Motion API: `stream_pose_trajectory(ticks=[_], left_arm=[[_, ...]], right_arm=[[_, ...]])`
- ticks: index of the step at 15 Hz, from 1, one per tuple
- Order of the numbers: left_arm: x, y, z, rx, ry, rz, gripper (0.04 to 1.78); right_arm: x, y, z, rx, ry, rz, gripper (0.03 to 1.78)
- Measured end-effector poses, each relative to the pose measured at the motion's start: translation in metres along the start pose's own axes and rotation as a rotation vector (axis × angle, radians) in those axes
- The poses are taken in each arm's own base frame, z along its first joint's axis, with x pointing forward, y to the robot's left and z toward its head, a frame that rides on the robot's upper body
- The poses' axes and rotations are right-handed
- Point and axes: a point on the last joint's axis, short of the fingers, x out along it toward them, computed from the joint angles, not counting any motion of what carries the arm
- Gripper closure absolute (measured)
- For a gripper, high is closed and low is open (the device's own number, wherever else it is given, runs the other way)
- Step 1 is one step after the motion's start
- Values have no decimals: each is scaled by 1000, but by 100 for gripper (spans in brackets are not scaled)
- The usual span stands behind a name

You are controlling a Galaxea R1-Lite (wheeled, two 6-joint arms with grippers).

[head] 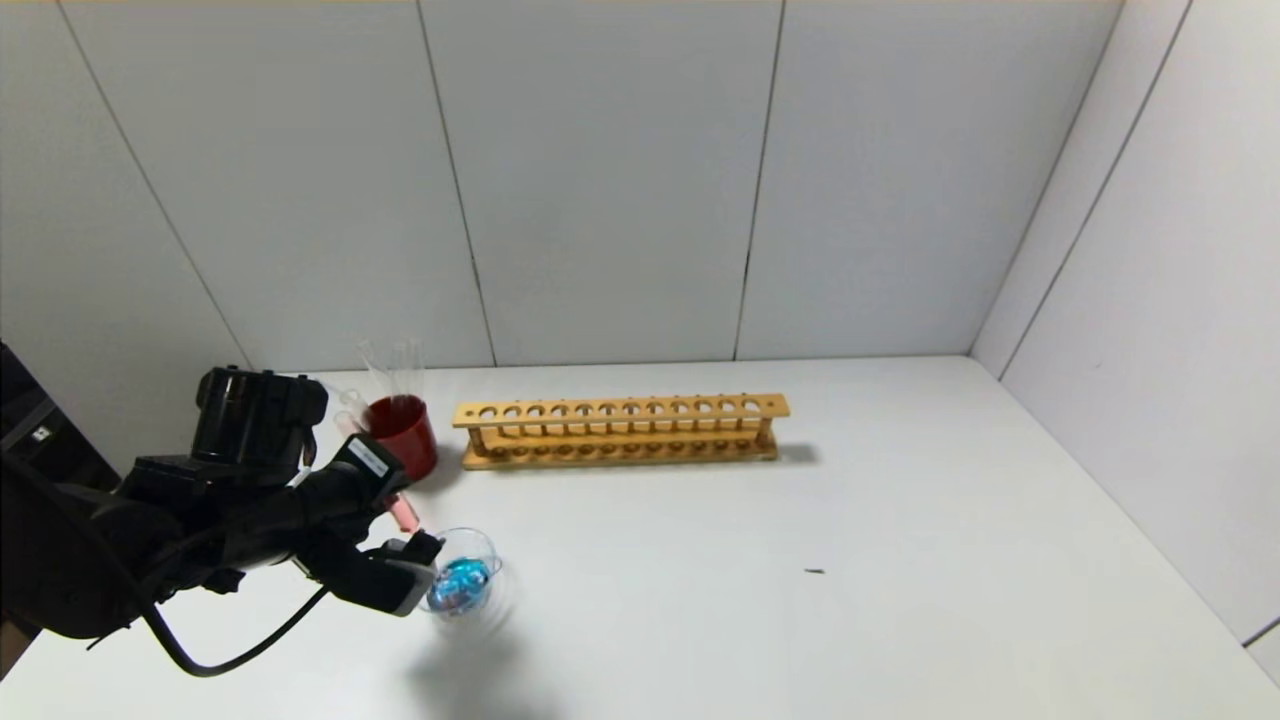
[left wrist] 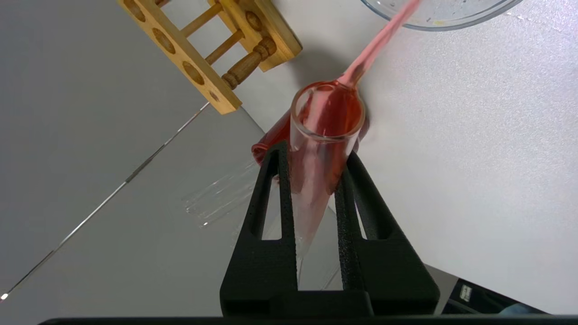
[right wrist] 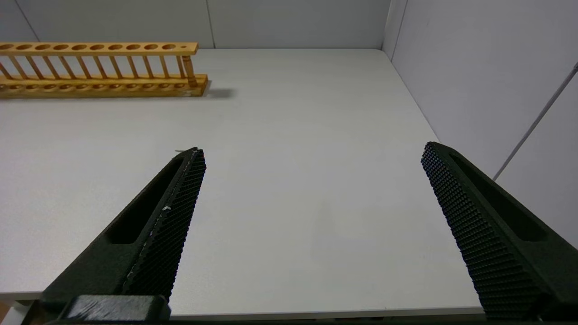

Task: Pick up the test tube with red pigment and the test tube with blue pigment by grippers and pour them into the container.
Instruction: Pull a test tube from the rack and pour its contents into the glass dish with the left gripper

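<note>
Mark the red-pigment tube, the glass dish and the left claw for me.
test tube with red pigment [left wrist: 326, 118]: left wrist view, open mouth end.
container [head: 487, 548]: head view, far rim.
left claw [left wrist: 316, 160]: left wrist view, between fingertips, shut on the tube.

Even, fairly bright, diffuse light falls from above on the white table [head: 900, 560]. Shadows are soft: the wooden rack [head: 620, 430] throws a short one toward the table's right edge, and a faint smudge lies on the near side of the container [head: 462, 582]. The container looks motion-blurred near the table's left edge. In the left wrist view the pouring red stream [left wrist: 379, 43] is smeared. No harsh glare.
</note>
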Motion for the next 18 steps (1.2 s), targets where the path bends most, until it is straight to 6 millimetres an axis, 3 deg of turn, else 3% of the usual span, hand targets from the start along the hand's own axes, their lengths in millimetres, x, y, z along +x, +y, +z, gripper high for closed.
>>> stream_pose_trajectory(ticks=[18], left_arm=[[-13, 9, -4, 186, 70, 77, 151]], right_arm=[[0, 0, 0, 0, 0, 0, 6]])
